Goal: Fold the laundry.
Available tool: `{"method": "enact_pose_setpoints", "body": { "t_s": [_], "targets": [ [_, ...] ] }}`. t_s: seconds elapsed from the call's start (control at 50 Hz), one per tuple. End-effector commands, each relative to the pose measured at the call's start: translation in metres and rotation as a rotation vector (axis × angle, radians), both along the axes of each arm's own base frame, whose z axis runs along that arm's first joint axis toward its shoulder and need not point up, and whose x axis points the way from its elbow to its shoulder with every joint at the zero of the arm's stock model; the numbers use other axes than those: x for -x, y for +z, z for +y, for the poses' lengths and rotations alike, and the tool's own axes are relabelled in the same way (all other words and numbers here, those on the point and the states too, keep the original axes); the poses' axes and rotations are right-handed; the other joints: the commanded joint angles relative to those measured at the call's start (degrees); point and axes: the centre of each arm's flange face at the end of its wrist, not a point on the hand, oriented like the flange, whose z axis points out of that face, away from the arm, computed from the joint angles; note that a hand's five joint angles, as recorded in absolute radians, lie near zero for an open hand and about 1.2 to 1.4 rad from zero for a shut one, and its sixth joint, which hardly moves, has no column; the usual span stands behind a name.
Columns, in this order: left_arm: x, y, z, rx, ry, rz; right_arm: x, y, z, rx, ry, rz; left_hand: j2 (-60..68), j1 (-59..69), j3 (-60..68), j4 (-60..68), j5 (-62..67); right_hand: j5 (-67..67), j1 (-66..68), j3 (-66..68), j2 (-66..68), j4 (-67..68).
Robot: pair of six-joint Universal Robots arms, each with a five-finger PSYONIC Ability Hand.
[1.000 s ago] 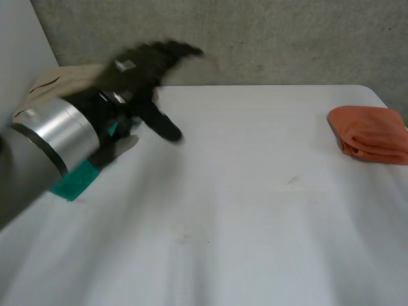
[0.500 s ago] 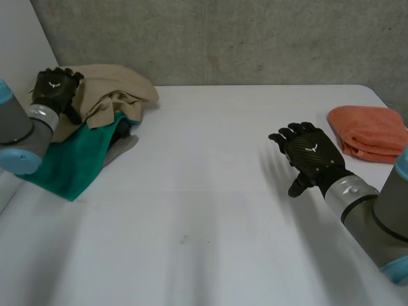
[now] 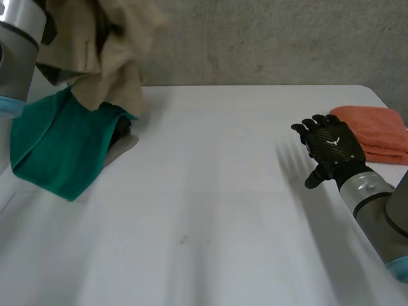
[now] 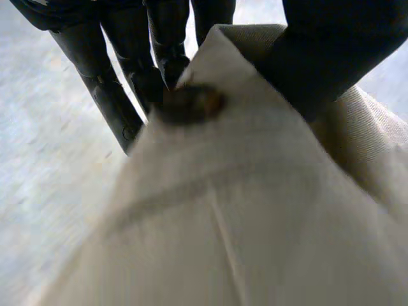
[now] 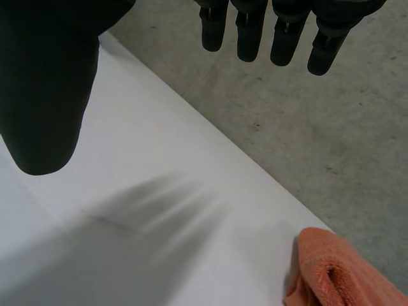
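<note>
A beige cloth (image 3: 108, 54) hangs in the air over the table's far left corner, lifted off the pile. In the left wrist view my left hand (image 4: 118, 95) pinches a fold of this beige cloth (image 4: 223, 210) between its fingers and thumb. Below it a teal cloth (image 3: 54, 150) lies spread over the table's left edge, with a dark grey piece (image 3: 121, 135) showing under it. My right hand (image 3: 328, 150) hovers open, palm down, over the table's right side, just left of a folded orange towel (image 3: 376, 131). In the right wrist view its fingers (image 5: 287, 32) are straight and hold nothing.
The white table (image 3: 210, 191) stretches bare between the pile and my right hand. A grey concrete wall runs behind the far edge. A white panel (image 3: 19, 76) stands at the far left. The orange towel (image 5: 344, 274) lies near the table's far right edge.
My left hand has shut on the beige cloth and raised it off the pile. My right hand has shifted a little right, toward the orange towel.
</note>
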Motion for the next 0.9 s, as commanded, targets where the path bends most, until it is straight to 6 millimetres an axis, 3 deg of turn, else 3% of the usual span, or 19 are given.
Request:
{"method": "enact_pose_setpoints", "body": {
  "t_s": [0.02, 0.12, 0.14, 0.2, 0.22, 0.26, 0.28, 0.3, 0.34, 0.38, 0.42, 0.52, 0.64, 0.74, 0.9],
  "targets": [
    [0.041, 0.004, 0.064, -0.058, -0.19, 0.022, 0.009, 0.009, -0.004, 0.012, -0.054, -0.039, 11.72, 15.03, 11.77, 11.28, 13.84, -2.76, -3.03, -1.86, -2.21, -2.12],
    [0.068, -0.043, 0.091, -0.221, -0.281, -0.046, 0.019, 0.016, -0.011, 0.026, -0.095, -0.063, 11.72, 15.03, 11.77, 11.28, 13.84, -2.76, -3.03, -1.86, -2.21, -2.12],
    [0.076, -0.067, 0.1, -0.299, -0.313, -0.077, 0.022, 0.017, -0.013, 0.029, -0.105, -0.068, 11.72, 15.03, 11.77, 11.28, 13.84, -2.76, -3.03, -1.86, -2.21, -2.12],
    [0.086, -0.106, 0.113, -0.43, -0.355, -0.129, 0.03, 0.02, -0.02, 0.038, -0.139, -0.084, 11.72, 15.03, 11.77, 11.28, 13.84, -2.76, -3.03, -1.86, -2.21, -2.12],
    [0.09, -0.133, 0.125, -0.517, -0.382, -0.165, 0.032, 0.02, -0.022, 0.039, -0.145, -0.087, 11.72, 15.03, 11.77, 11.28, 13.84, -2.76, -3.03, -1.86, -2.21, -2.12],
    [0.094, -0.158, 0.138, -0.601, -0.415, -0.202, 0.036, 0.021, -0.025, 0.042, -0.159, -0.089, 10.58, 13.89, 10.62, 10.14, 12.7, -2.76, -3.03, -1.86, -2.21, -2.12],
    [0.096, -0.169, 0.145, -0.641, -0.435, -0.221, 0.037, 0.022, -0.026, 0.043, -0.162, -0.09, -3.26, 0.05, -3.21, -3.7, -1.14, -2.76, -3.03, -1.86, -2.21, -2.12],
    [0.098, -0.188, 0.159, -0.709, -0.47, -0.263, 0.039, 0.022, -0.028, 0.043, -0.167, -0.092, -32.71, -29.4, -32.66, -33.15, -30.58, -2.76, -3.03, -1.86, -2.21, -2.12],
    [0.098, -0.201, 0.169, -0.761, -0.499, -0.297, 0.04, 0.023, -0.03, 0.046, -0.174, -0.092, -52.1, -48.79, -52.05, -52.54, -49.98, -2.76, -3.03, -1.86, -2.21, -2.12],
    [0.091, -0.207, 0.176, -0.807, -0.502, -0.331, 0.041, 0.024, -0.03, 0.046, -0.176, -0.092, -58.28, -54.97, -58.23, -58.72, -56.16, -2.76, -3.03, -1.86, -2.21, -2.12],
    [0.084, -0.202, 0.176, -0.805, -0.478, -0.334, 0.041, 0.027, -0.031, 0.047, -0.177, -0.094, -58.28, -54.97, -58.23, -58.72, -56.16, -2.76, -3.03, -1.86, -2.21, -2.12],
    [0.047, -0.162, 0.162, -0.713, -0.312, -0.298, 0.039, 0.033, -0.027, 0.029, -0.167, -0.086, -58.28, -54.97, -58.23, -58.72, -56.16, -2.76, -3.03, -1.86, -2.21, -2.12],
    [0.013, -0.146, 0.164, -0.665, -0.196, -0.269, 0.029, 0.048, -0.007, -0.021, -0.103, -0.076, -58.28, -54.97, -58.23, -58.72, -56.16, -2.76, -3.03, -1.86, -2.21, -2.12],
    [0.006, -0.17, 0.172, -0.734, -0.206, -0.293, 0.02, 0.051, 0.009, -0.044, -0.05, -0.054, -58.28, -54.97, -58.23, -58.72, -56.16, -2.76, -3.03, -1.86, -2.21, -2.12],
    [0.012, -0.219, 0.153, -0.8, -0.217, -0.35, 0.007, 0.041, 0.024, -0.04, -0.001, 0.016, -58.28, -54.97, -58.23, -58.72, -56.16, -2.76, -3.03, -1.86, -2.21, -2.12]
  ]
}}
